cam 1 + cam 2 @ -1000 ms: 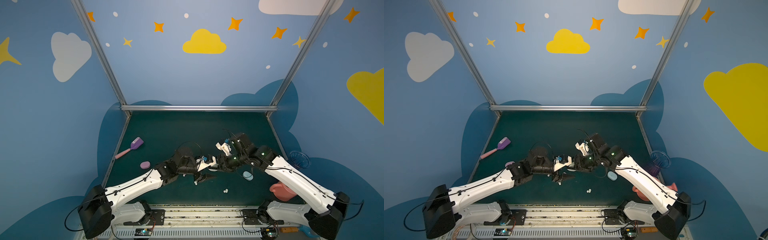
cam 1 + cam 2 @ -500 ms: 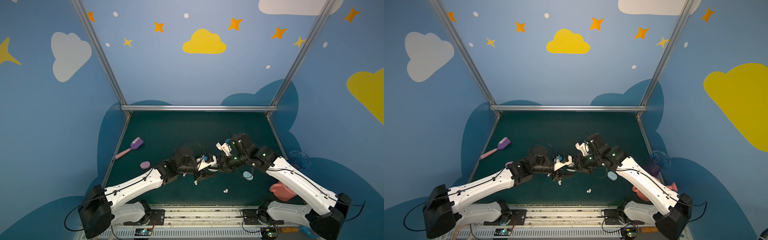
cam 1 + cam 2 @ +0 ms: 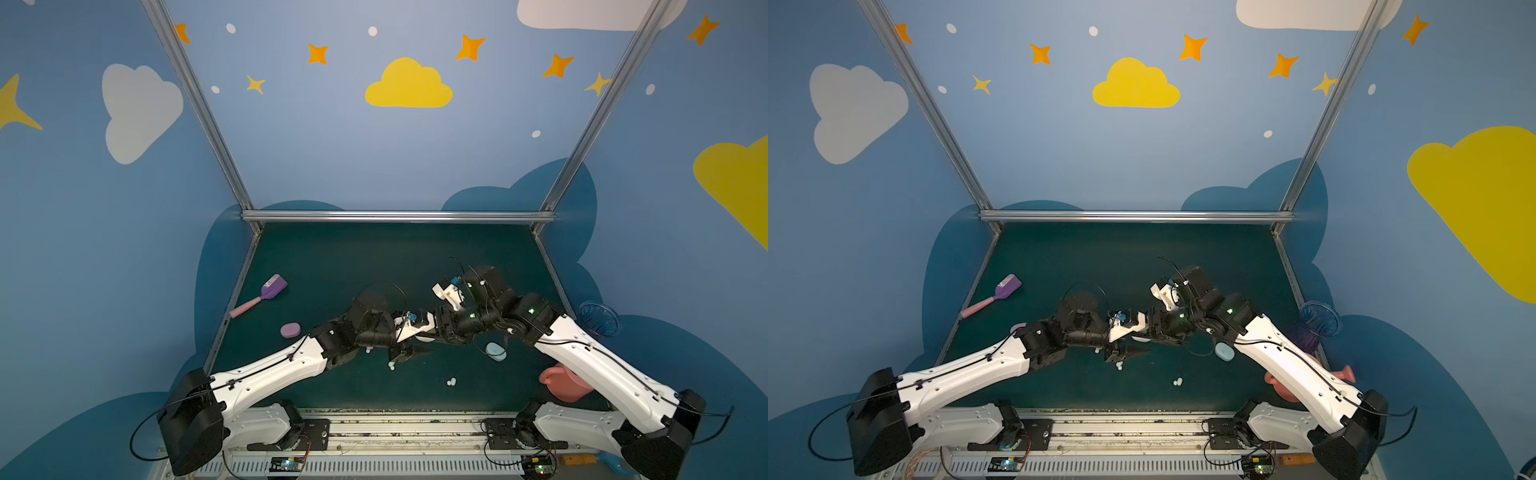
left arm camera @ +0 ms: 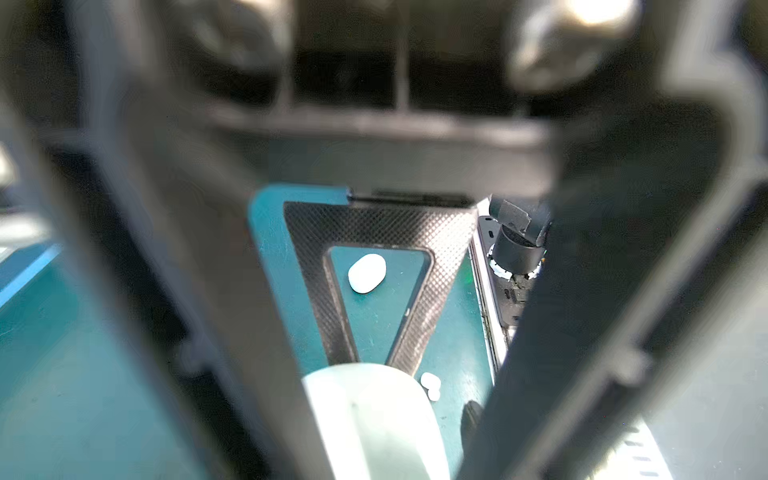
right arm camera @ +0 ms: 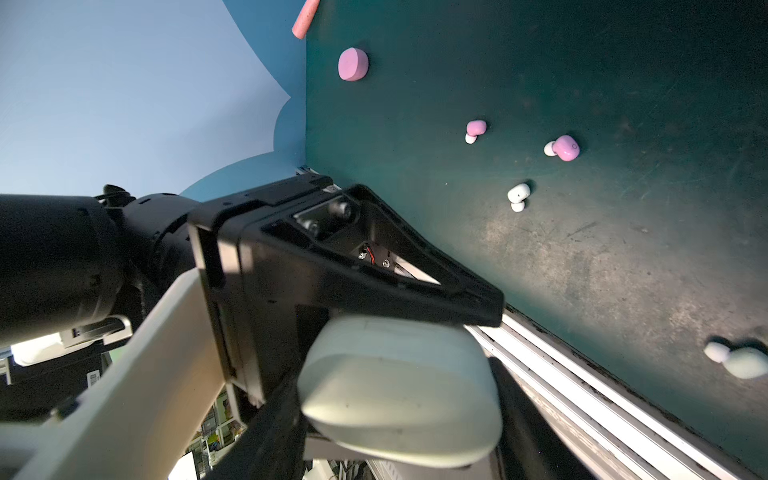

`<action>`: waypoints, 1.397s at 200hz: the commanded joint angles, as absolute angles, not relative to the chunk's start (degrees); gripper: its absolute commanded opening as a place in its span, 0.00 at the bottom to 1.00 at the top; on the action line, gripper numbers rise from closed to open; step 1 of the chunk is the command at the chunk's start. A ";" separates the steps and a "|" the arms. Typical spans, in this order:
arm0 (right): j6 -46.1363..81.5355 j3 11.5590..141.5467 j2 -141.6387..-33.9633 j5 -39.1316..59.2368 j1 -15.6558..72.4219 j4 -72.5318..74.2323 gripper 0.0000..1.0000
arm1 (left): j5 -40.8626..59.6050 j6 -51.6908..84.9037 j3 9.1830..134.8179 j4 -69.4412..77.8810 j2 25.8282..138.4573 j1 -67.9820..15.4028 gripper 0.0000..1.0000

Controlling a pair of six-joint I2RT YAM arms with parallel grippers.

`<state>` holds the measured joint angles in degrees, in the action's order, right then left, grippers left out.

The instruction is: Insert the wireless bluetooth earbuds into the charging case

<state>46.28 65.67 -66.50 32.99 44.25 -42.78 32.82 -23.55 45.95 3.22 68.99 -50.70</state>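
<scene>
White case (image 5: pixel 399 390) gripped in right gripper (image 3: pixel 431 332) jaws. Left gripper (image 3: pixel 415 345) jaws partly closed around it, one finger (image 5: pixel 415 291) touching; grip unclear. White earbuds (image 5: pixel 518 193) and pink earbuds (image 5: pixel 565 147) loose on mat (image 3: pixel 374 266) near case.

1. The left arm (image 3: pixel 282 374) and the right arm (image 3: pixel 602 365) each have a long white shell with tiny dark screw holes.
2. Each arm has a big black boxy joint (image 3: pixel 191 419) at its near end.
3. A thin black cable (image 3: pixel 249 374) runs along each white shell.
4. The far parts are black and round, with small green lights (image 3: pixel 531 310).
5. White camera holders (image 3: pixel 446 293) carry little blue plugs (image 3: pixel 456 281).
</scene>
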 commanded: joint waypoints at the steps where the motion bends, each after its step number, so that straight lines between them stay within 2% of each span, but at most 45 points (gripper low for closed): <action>1: 45.97 66.74 -66.40 33.66 44.01 -40.47 0.55 | 33.95 -23.59 45.55 4.40 67.20 -51.15 0.57; 136: 45.18 67.87 -67.59 33.77 43.99 -42.06 0.56 | 33.49 -23.55 45.57 4.40 66.61 -51.16 0.36; 179: 45.96 67.82 -66.99 33.97 43.64 -41.66 0.61 | 33.66 -23.12 45.62 4.50 66.66 -51.21 0.25; 202: 46.23 67.44 -66.42 34.54 43.01 -41.47 0.67 | 33.84 -22.87 45.66 4.53 66.56 -51.16 0.19; 279: 45.93 64.91 -61.79 34.61 39.64 -42.97 0.81 | 31.32 -20.70 45.32 4.28 66.18 -51.17 0.15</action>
<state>46.33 66.13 -64.40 34.96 41.17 -42.17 31.99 -22.20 45.78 3.57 67.70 -51.05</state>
